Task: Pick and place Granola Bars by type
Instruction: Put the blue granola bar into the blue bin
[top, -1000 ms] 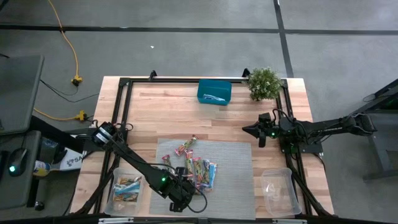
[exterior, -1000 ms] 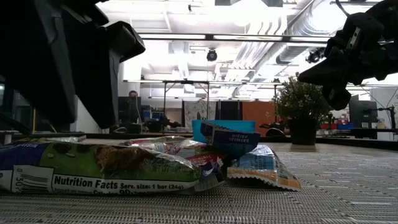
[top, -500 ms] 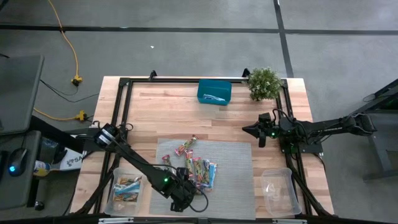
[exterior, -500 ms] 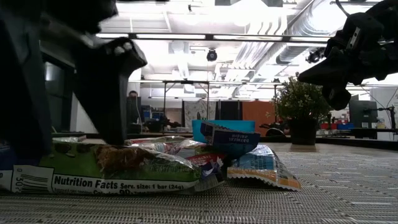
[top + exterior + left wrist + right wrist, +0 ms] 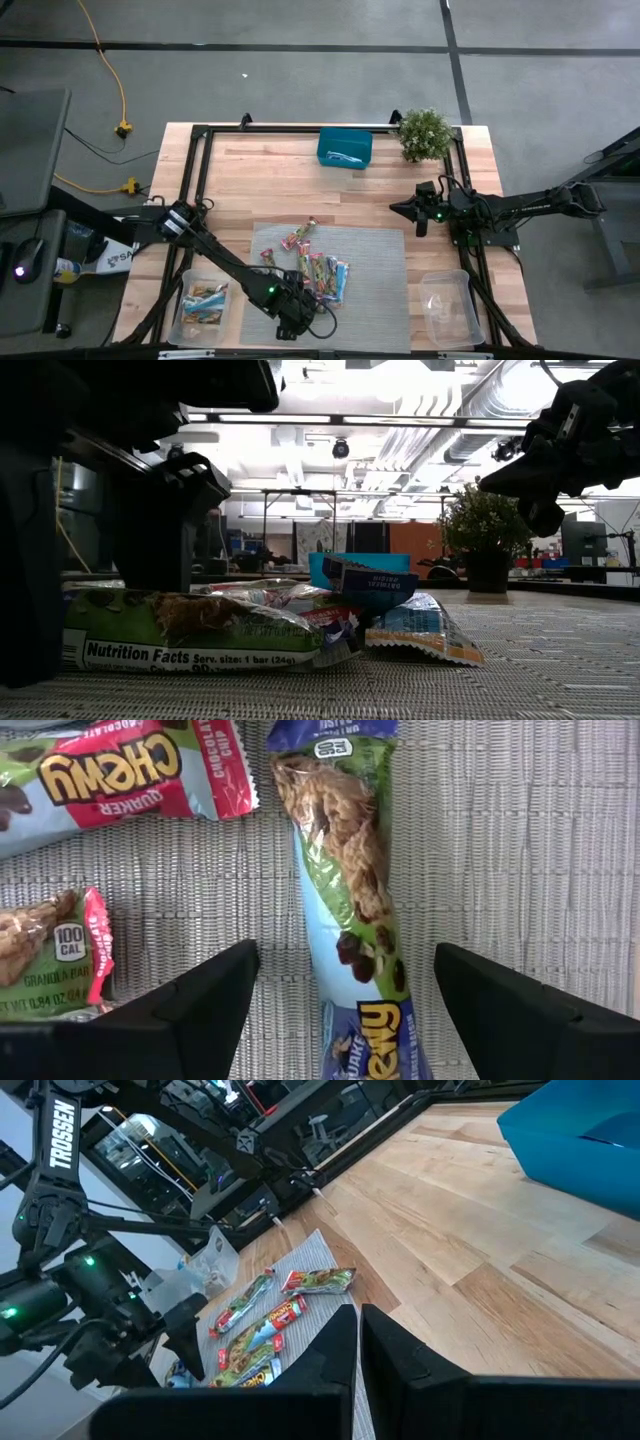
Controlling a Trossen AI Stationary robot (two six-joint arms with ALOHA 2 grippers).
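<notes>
Several granola bars (image 5: 312,268) lie in a loose pile on the grey mat (image 5: 380,290). My left gripper (image 5: 291,316) is open and low over the mat's near edge. Its fingers stand on either side of a blue and green Chewy bar (image 5: 348,910), which lies flat on the mat; it also shows in the low view (image 5: 190,630). I see no touch. My right gripper (image 5: 409,212) is shut and empty, held above the wood at the right; it also shows in the right wrist view (image 5: 358,1345).
A clear tub (image 5: 204,304) with several bars stands at the near left, and another clear tub (image 5: 447,305) at the near right. A teal box (image 5: 345,147) and a potted plant (image 5: 425,133) stand at the far edge. A black frame (image 5: 200,180) borders the table.
My left gripper has come down toward the mat, and its open fingers now stand beside the blue and green bar. The bar has stayed flat where it was.
</notes>
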